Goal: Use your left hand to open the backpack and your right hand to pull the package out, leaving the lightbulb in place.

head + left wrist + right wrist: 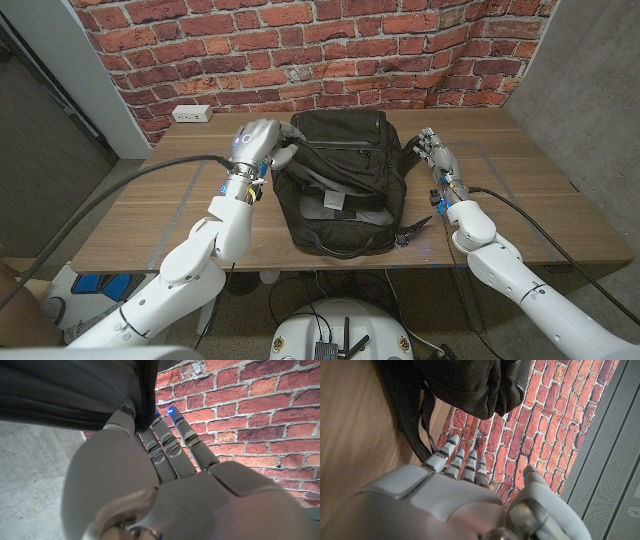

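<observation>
1. Left hand pinches the black fabric edge of the backpack, which lies mid-table.
2. Right hand waits beside it, fingers loosely extended, holding nothing.
3. Soft cloth likely sags; lifting near the opening's rim seems best.

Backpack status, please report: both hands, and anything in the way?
Left hand grips backpack edge. Right hand open, beside the bag. Package, lightbulb not visible. Strap lies near right arm.
</observation>
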Motion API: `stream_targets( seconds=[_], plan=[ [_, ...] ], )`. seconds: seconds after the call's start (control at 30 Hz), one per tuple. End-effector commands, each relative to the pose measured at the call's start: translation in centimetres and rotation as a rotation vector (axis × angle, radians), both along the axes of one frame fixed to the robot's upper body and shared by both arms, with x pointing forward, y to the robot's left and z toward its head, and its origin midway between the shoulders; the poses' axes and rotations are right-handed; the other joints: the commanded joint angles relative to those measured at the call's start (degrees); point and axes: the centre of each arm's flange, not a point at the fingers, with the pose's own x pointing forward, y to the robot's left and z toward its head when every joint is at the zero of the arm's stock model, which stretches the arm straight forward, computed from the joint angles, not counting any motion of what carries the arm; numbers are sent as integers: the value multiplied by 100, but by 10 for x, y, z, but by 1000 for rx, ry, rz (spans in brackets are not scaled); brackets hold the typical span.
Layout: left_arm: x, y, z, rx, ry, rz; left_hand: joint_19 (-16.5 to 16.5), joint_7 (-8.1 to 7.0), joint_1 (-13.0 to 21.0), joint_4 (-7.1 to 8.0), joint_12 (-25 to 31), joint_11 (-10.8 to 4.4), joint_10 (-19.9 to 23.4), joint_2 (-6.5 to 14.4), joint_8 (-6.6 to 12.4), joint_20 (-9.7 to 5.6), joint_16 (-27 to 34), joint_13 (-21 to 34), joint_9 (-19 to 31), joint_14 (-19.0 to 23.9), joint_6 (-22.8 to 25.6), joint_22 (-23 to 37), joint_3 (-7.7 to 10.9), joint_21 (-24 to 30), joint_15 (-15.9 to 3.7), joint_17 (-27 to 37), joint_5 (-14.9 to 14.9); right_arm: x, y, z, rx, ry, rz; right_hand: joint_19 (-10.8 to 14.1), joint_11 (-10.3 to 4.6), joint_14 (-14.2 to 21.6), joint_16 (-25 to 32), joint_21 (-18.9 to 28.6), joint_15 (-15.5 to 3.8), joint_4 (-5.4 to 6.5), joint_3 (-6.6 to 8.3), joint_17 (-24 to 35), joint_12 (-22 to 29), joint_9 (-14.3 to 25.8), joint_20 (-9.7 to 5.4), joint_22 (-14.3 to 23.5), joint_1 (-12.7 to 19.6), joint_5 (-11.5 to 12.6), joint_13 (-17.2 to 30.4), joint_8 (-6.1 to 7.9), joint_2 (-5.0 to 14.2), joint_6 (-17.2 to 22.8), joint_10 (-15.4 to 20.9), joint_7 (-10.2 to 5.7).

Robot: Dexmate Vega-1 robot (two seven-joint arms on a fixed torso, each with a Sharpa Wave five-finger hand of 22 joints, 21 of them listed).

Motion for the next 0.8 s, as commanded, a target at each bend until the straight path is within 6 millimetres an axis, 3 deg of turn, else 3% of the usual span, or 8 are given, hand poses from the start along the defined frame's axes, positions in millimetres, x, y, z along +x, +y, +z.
stream_targets(
  seconds=[0.03, 0.8],
  plan=[
    [2, -3, 4, -134, 48, -50, 74, 50, 37, -16, 9, -28, 82, 41, -20, -700, 33, 13, 28, 95, 5, 18, 17, 43, -3, 14, 36, -4, 6, -2, -6, -5, 11, 28, -12, 49, 38, 21, -151, -43, 2, 12, 34, 15, -56, 12, 76, -19, 17, 13, 276, 34, 39, 6],
    [23, 0, 16, -354, 257, -231, 286, 213, 96, -30, 19, 25, 219, 32, -74, -700, 52, 9, 36, 349, 22, 26, 30, 111, 0, 13, 48, -23, 9, -3, -63, -9, -14, 25, -17, 47, 42, 12, -165, -62, 17, 5, 26, 15, -57, 12, 94, -28, 17, 7, 284, 45, 42, 4]
  ],
)
